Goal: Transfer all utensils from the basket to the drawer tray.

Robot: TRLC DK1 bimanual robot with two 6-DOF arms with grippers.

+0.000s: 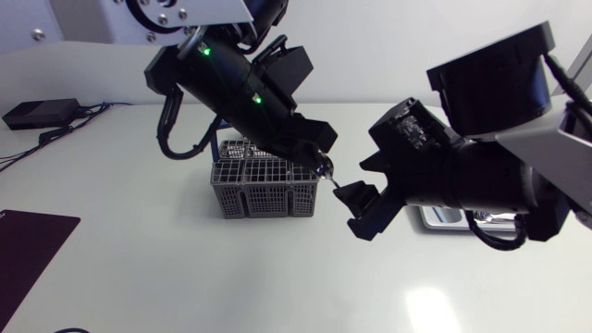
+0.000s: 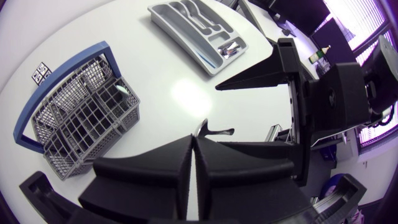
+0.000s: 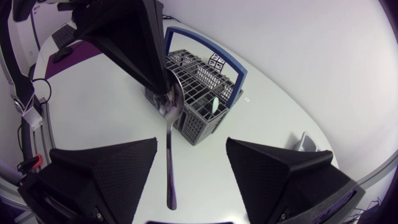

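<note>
Parted right fingers (image 3: 99, 174), spoon (image 3: 169, 163) between, basket (image 3: 194, 76) beyond

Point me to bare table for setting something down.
Free: table in front of the basket, and between basket and mat. Crowded: between basket and tray, where the left gripper holds the spoon inside the open right gripper.

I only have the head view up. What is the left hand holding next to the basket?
Observer: A spoon, gripped at its bowl end by the left hand, handle pointing toward the right hand.
Operator: Is the right hand shut on it?
Observer: No, it is open; the handle lies between its fingers, touching neither.
Operator: Anything in the tray?
Observer: Yes, shiny cutlery lies in its end compartment.
</note>
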